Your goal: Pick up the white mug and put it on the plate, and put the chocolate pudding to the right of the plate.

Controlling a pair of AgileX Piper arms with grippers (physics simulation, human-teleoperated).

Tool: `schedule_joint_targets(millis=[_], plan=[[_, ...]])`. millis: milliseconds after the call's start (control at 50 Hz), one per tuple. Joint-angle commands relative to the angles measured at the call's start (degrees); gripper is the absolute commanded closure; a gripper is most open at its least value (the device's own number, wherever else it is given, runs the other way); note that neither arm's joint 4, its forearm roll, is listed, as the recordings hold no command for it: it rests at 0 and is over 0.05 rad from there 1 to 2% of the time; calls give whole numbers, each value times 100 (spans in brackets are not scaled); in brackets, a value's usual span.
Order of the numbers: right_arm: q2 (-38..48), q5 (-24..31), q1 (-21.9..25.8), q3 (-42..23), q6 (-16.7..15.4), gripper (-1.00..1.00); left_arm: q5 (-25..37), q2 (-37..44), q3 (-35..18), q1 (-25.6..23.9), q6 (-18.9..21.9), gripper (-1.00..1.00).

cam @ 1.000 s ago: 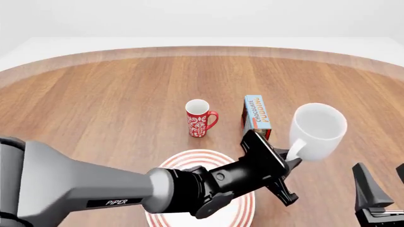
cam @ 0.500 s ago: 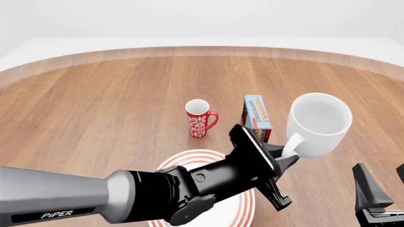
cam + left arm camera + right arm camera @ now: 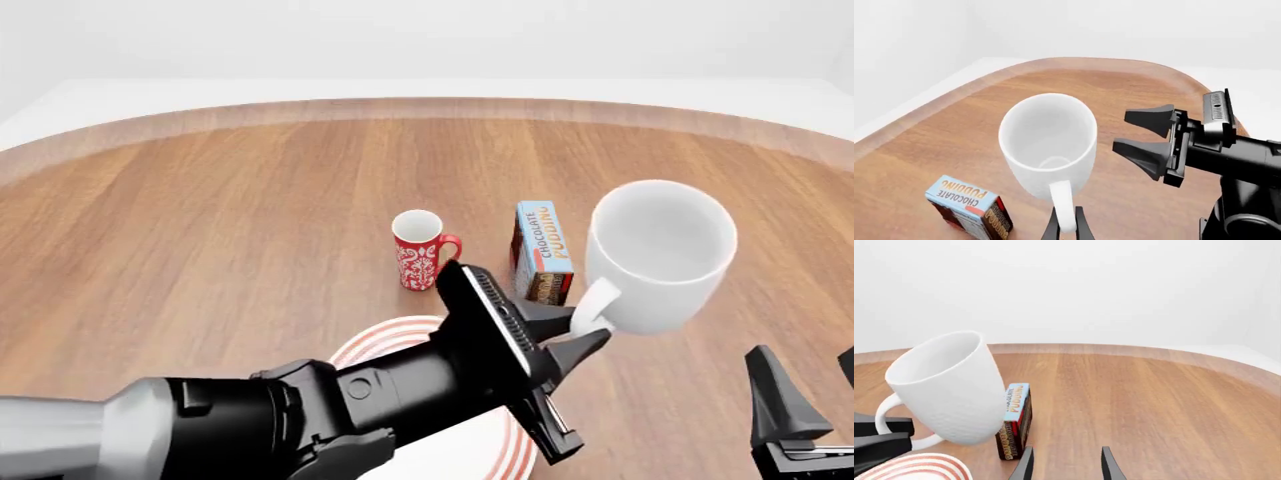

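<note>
lifted leftward since a second ago, the white mug point(image 3: 658, 255) hangs empty above the surface point(image 3: 240, 220), its handle pinched in the left tool point(image 3: 577, 335), near the plate point(image 3: 387, 340); right tool point(image 3: 1064, 462) gapes, holding nothing.

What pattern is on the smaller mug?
Red mug: red with a white floral print, white inside; clearest in the front view.

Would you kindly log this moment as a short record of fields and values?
left gripper: shut on the white mug by its handle, mug off the table and tilted
right gripper: open, holding nothing
plate: on the table, under the left arm
chocolate pudding: on the table
red mug: upright
</note>
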Motion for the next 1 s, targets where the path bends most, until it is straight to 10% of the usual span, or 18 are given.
schedule_joint_targets(millis=[20, 1000], plan=[[-3, 2, 2, 0, -1, -100, 11, -384, 291, -9, 62, 100], [-2, 3, 2, 0, 0, -100, -237, -1798, 1690, 598, 153, 100]])
